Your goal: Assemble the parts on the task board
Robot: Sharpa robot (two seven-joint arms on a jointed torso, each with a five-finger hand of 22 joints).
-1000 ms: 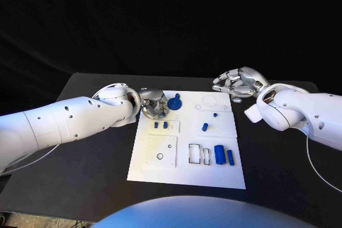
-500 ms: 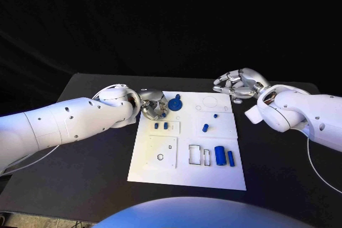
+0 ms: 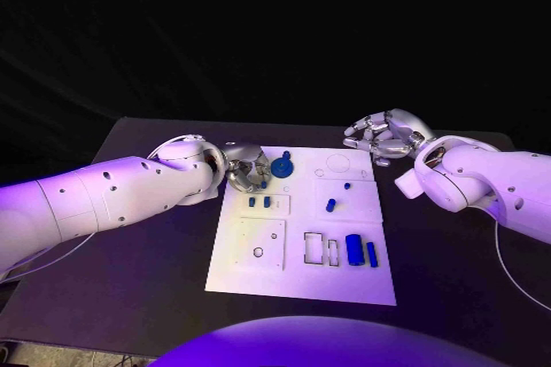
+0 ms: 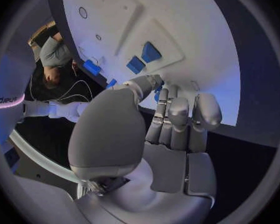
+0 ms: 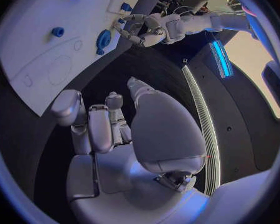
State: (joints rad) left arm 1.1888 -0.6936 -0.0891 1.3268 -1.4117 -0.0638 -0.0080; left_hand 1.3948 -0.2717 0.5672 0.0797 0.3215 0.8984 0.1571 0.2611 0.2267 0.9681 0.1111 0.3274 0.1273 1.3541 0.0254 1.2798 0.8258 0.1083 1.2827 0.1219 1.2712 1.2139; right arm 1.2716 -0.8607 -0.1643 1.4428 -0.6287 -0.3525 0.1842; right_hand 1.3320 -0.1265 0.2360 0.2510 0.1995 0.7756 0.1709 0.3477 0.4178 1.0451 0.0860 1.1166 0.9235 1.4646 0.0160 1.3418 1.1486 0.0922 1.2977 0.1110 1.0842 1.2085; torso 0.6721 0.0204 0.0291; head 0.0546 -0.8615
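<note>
At the frame's middle, the white board (image 3: 301,224) lies on the counter (image 3: 138,287), blue cylinders (image 3: 355,248) low right. Left hand (image 3: 246,169) curls at the disc (image 3: 281,167); grip unclear. Upper right, right hand (image 3: 384,136) is part open, empty, off the board.

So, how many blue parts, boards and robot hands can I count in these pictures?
Blue parts: 9
Board: 1
Robot hands: 2, left and right
Total: 12
</note>
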